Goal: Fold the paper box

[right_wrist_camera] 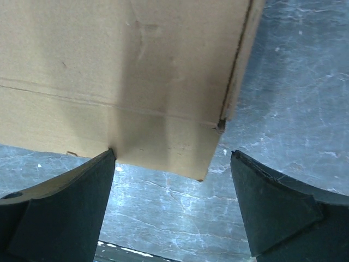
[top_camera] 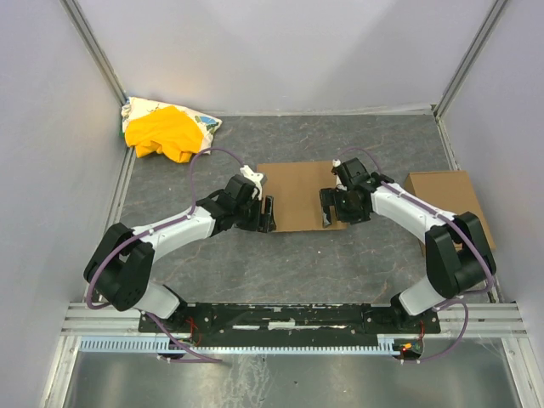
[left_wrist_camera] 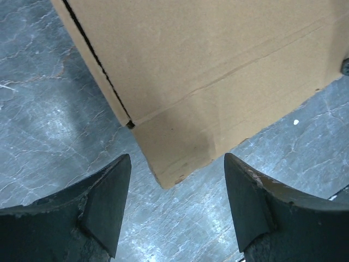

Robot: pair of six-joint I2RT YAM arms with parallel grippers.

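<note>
Both claws stand wide open and grip nothing. From the top camera we see the left claw point(top_camera: 269, 214) and the right claw point(top_camera: 328, 208) facing each other across the near edge of the paper box point(top_camera: 297, 189). It lies flat on the worktop point(top_camera: 340, 263) between them, with one near corner at each claw. Out past the right claw's outer side sits a smaller cardboard rectangle point(top_camera: 442, 194). Far beyond the left claw lies a yellow cloth bundle point(top_camera: 161, 132). Neither matters to this step.

In the left wrist view the box's near corner point(left_wrist_camera: 169, 172) points into the gap between our fingers point(left_wrist_camera: 106, 202), just ahead of the tips and apart from both. A scored crease point(left_wrist_camera: 218, 82) runs across beyond that corner, and a cut slit point(left_wrist_camera: 98, 64) ends on it.

In the right wrist view the other near corner sits ahead of the gap. One fingertip point(right_wrist_camera: 106, 161) reaches the box's near edge, though we cannot tell whether it touches. The crease and a slit show here too.

We judge the step in hand to be taking hold of the near strip to fold it up along the crease. To do it well, we should lower both claws together and slide one finger of each under the edge. We should pinch only the strip on our side of the crease, then raise both ends evenly so the card bends on the score and not askew.
</note>
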